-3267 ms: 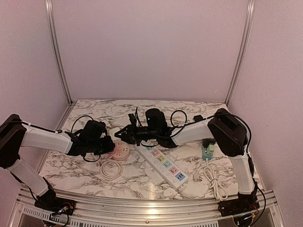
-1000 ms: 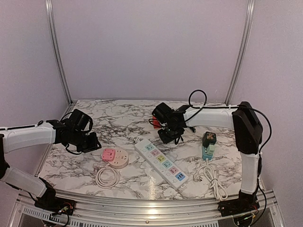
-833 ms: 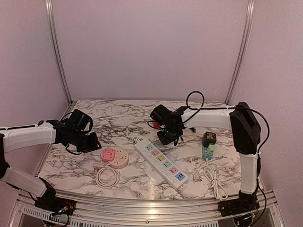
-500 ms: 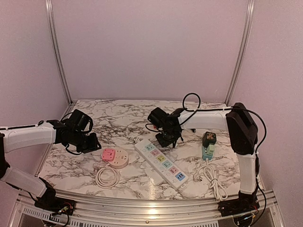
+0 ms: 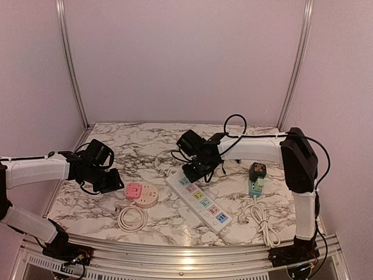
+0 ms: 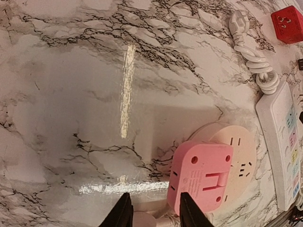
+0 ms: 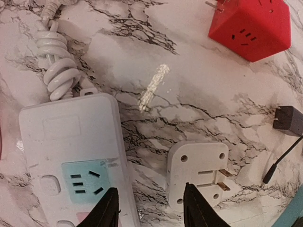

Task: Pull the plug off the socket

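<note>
A pink plug (image 6: 203, 175) sits plugged on the round cream socket (image 6: 239, 142), which lies left of centre in the top view (image 5: 149, 198), with the pink plug (image 5: 133, 189) on its left part. My left gripper (image 6: 155, 212) is open, low over the table just left of the plug, and holds nothing; in the top view the left gripper (image 5: 111, 179) is beside the socket. My right gripper (image 7: 152, 208) is open over a loose white plug (image 7: 199, 170) that lies prongs-up on the marble. In the top view the right gripper (image 5: 195, 170) is by the strip's far end.
A long white power strip (image 5: 201, 199) runs diagonally at centre, its coiled cable (image 7: 57, 71) at the far end. A red cube adapter (image 7: 251, 26) and a black adapter (image 7: 289, 118) lie nearby. A teal socket block (image 5: 255, 185) and a white cable (image 5: 263, 224) are at right, a cable coil (image 5: 133, 219) at front left.
Both grippers have left the round socket since the oldest frame. In the last second the right gripper slid left and lower toward the strip's end; the left arm barely moved.
</note>
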Action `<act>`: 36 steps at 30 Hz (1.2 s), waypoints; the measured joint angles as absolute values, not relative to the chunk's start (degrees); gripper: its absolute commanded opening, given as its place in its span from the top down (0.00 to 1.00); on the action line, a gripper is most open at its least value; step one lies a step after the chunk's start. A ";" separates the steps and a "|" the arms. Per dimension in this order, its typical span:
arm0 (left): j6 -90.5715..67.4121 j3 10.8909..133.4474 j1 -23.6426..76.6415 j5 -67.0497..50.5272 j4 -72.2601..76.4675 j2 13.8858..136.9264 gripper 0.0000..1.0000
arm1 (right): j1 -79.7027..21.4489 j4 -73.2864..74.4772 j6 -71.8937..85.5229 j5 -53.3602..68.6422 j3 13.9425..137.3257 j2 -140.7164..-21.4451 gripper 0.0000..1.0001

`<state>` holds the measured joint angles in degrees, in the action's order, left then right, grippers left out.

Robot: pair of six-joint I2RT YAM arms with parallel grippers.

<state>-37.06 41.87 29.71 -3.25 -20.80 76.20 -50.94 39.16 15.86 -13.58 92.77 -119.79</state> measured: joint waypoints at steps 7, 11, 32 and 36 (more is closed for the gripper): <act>-38.83 38.61 28.71 -6.50 -16.80 76.18 0.41 | -52.10 32.86 17.74 -3.20 92.38 -118.13 0.62; -40.77 34.70 28.21 -10.04 -11.64 75.57 0.30 | -53.56 29.80 19.05 2.44 92.25 -118.13 0.65; -48.51 26.63 27.64 -22.57 12.53 77.34 0.36 | -56.90 25.28 21.43 9.96 91.98 -120.66 0.75; -49.58 26.02 27.53 -23.62 14.04 77.32 0.46 | -56.90 25.26 21.43 9.98 91.98 -120.68 0.76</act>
